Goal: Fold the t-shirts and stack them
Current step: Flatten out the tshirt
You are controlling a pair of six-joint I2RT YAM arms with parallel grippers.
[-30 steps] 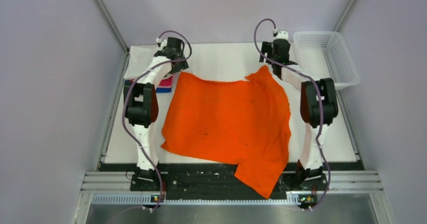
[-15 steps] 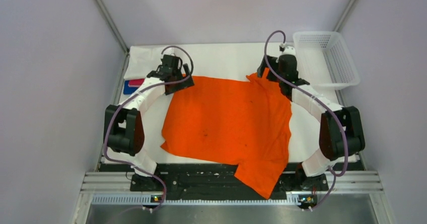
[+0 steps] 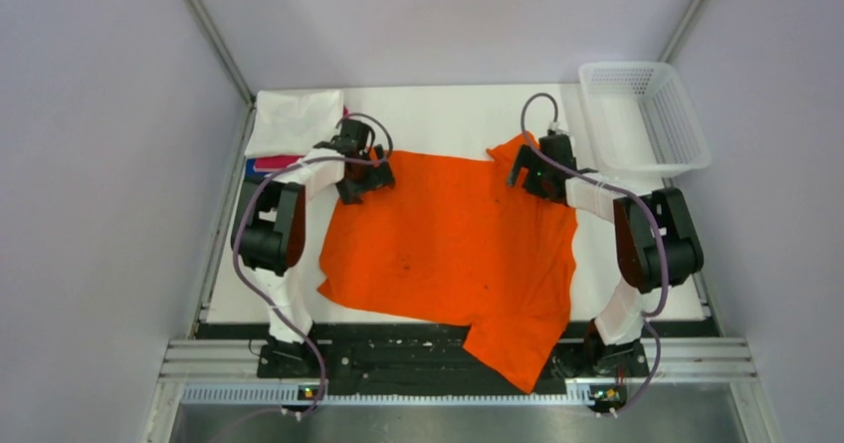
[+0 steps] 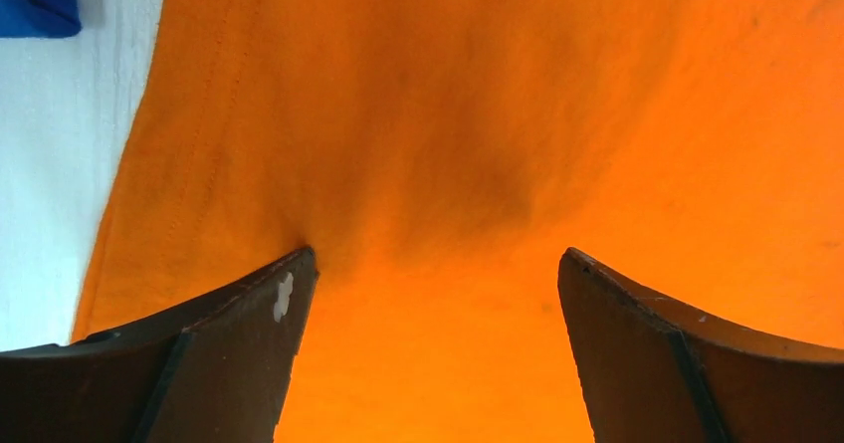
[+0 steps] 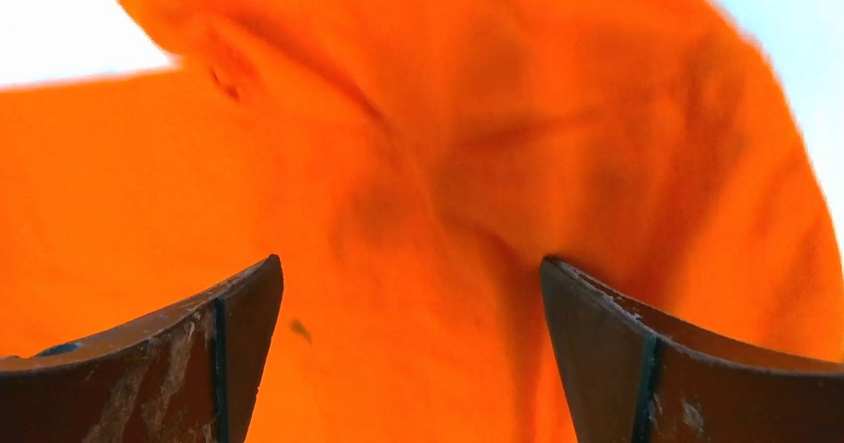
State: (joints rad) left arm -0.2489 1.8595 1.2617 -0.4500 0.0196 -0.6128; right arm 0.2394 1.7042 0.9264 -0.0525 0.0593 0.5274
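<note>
Left gripper jaws wide apart, low over the orange t-shirt at its 11 o'clock corner. Right gripper is parted too, over bunched cloth at 1 o'clock. The shirt lies spread across the table, one sleeve draped off the edge near 6 o'clock. At 10 o'clock: folded white t-shirt, pink-red t-shirt, blue t-shirt. Mesh basket at 2 o'clock.
</note>
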